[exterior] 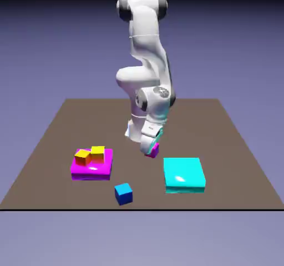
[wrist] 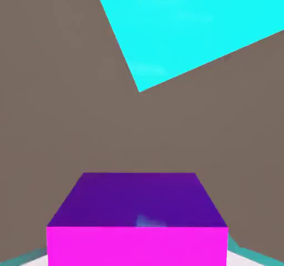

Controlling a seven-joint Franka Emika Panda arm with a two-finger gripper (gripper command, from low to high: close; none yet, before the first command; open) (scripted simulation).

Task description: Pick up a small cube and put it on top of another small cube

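The small magenta-pink cube sits low over the brown table near its middle, with my gripper shut on it from above. In the hand view the same cube fills the bottom middle, large, and covers my finger tips. The small bright blue cube rests on the table near the front edge, toward the exterior view's left of the gripper, apart from it. I cannot tell whether the pink cube still touches the table.
A large flat cyan block lies just to the exterior view's right of the gripper; its corner shows in the hand view. A large flat magenta block on the left carries an orange cube and a yellow cube.
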